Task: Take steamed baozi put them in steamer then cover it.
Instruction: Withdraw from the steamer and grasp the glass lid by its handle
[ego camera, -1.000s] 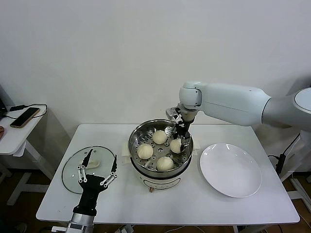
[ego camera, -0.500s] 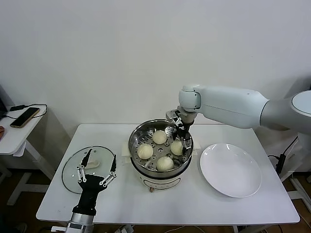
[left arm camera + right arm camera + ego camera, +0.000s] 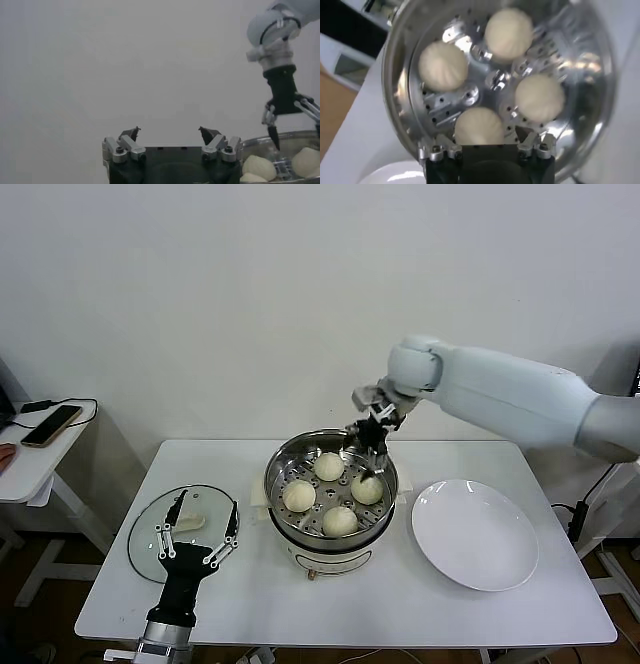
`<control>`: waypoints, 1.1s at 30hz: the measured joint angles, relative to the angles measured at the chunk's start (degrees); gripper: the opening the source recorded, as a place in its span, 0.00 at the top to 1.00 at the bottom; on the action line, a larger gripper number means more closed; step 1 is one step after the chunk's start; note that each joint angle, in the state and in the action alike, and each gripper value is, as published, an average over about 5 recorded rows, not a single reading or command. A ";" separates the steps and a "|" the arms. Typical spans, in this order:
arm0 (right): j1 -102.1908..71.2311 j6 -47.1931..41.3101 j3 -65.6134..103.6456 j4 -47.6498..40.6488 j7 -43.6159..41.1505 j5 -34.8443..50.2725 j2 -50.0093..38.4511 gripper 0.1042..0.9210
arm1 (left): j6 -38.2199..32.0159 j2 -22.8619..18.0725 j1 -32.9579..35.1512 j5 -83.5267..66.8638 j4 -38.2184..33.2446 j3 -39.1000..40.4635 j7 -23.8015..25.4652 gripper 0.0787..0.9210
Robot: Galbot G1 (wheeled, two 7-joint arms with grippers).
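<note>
Right gripper (image 3: 371,442): above the far rim of the steamer, jaws spread wide, holding nothing, clear of the buns.
Left gripper (image 3: 196,536): high over the cover at the tabletop's left side, jaws spread, nothing between them.
Steamed baozi (image 3: 539,98): all four lie on the perforated tray inside the steamer, apart from one another.
Steamer (image 3: 282,467): mid-tabletop (image 3: 420,604), uncovered.
Cover (image 3: 146,529): flat on the tabletop, left of the steamer.
Plate (image 3: 476,534): right of the steamer.

A white table (image 3: 400,594) carries three things — the cover (image 3: 150,529), the steamer (image 3: 330,539), a white plate (image 3: 475,534).
</note>
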 measured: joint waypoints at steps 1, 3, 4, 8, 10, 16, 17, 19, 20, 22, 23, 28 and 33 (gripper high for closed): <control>-0.59 0.95 1.18 0.55 2.39 0.52 -0.96 0.12 | -0.01 0.09 -0.09 0.19 0.00 -0.04 -0.07 0.12; -2.13 2.99 3.61 1.72 8.08 1.38 -2.83 0.12 | 0.06 0.25 -0.32 0.63 0.01 -0.12 -0.25 0.12; -3.11 4.08 4.95 2.35 11.40 1.79 -3.74 0.12 | 0.11 0.34 -0.46 0.91 0.05 -0.17 -0.37 0.12; -8.65 8.43 11.48 5.03 26.22 3.03 -6.93 0.12 | 0.52 0.72 -1.16 2.61 0.27 -0.26 -1.20 0.12; -12.51 10.60 15.55 6.48 33.93 3.22 -8.33 0.12 | 0.88 0.88 -1.53 3.72 0.31 -0.23 -1.68 0.12; -27.85 16.28 30.90 11.11 55.97 1.90 -11.29 0.12 | 2.57 1.45 -2.77 7.46 0.90 -0.19 -3.26 0.12; -30.79 17.04 33.80 11.82 59.02 1.57 -11.47 0.12 | 2.91 1.57 -3.01 8.17 1.08 -0.24 -3.55 0.12; -36.98 18.44 39.91 13.13 64.35 0.80 -11.63 0.12 | 3.63 1.83 -3.50 9.75 1.56 -0.41 -4.17 0.12; -40.07 19.03 42.95 13.72 66.55 0.36 -11.55 0.12 | 3.99 1.98 -3.76 10.65 1.89 -0.51 -4.47 0.12; -46.52 20.09 49.11 14.81 70.30 -0.69 -11.10 0.12 | 4.57 2.32 -4.32 12.61 2.73 -0.74 -4.99 0.12; -49.69 20.56 52.06 15.25 71.83 -1.27 -10.73 0.12 | 4.75 2.51 -4.61 13.68 3.25 -0.85 -5.20 0.12; -64.68 23.09 66.20 16.30 77.14 -4.42 -7.66 0.12 | 5.13 3.72 -6.06 19.85 6.69 -1.53 -6.01 0.12; -76.97 25.35 78.08 16.72 79.32 -6.69 -3.60 0.12 | 5.90 5.13 -7.16 27.98 11.17 -2.70 -6.28 0.12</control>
